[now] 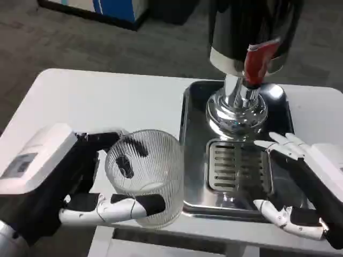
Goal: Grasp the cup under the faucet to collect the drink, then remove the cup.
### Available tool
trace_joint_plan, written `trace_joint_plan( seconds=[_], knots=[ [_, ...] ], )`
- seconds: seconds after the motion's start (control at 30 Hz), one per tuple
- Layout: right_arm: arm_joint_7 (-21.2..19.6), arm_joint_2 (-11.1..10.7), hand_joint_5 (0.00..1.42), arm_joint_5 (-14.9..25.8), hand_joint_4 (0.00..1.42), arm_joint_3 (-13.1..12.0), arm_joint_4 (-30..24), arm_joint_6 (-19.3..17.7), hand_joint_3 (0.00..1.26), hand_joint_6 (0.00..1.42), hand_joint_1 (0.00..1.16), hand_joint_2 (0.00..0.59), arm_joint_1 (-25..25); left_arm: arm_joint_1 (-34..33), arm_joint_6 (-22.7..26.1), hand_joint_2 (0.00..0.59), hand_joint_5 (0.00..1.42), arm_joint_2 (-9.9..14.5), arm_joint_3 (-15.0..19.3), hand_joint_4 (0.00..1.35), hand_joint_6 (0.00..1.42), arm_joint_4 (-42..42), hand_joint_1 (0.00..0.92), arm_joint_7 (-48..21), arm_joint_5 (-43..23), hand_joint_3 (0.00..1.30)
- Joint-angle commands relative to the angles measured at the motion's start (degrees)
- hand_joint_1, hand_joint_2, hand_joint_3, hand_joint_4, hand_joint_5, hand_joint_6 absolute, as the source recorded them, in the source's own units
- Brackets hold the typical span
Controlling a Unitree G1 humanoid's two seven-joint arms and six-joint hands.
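Note:
A clear ribbed cup (pixel 144 174) is held in the air above the table's front, just left of the steel tray (pixel 193 160). My left hand (pixel 80 184) grips it, thumb across the near side and fingers behind the far wall. The drink dispenser (pixel 238 104) rises on a chrome base at the back of the tray, with a red tap lever (pixel 258 60) up front. Below the tap lies a slotted drip grate (pixel 238 166). My right hand (pixel 300 182) hovers over the tray's right part, fingers spread and holding nothing. The cup looks empty.
The white table (pixel 102 101) stretches left and behind the cup. Its front edge runs just below both hands. Dark floor and a blue-and-white cabinet (pixel 112 8) lie beyond the table's far side.

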Motion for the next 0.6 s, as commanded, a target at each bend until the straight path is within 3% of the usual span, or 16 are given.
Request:
trace_joint_plan(
  seconds=[0.03,0.6],
  knots=[
    [0.28,0.12,0.05,0.30,0.09,-0.07,-0.56,-0.49,0.22,0.10,0.52,0.454,0.31,-0.10,-0.09,0.100,1.31,0.03,0.16,1.11,1.42,-0.93,0.405,-0.01,-0.45,0.97],
    [0.85,0.84,0.05,-0.34,0.09,0.54,-0.46,0.63,0.23,0.10,0.52,0.454,-0.39,-0.37,-0.64,0.100,1.31,0.03,0.22,1.11,1.42,0.37,0.405,0.26,-0.81,0.97]
  ],
)
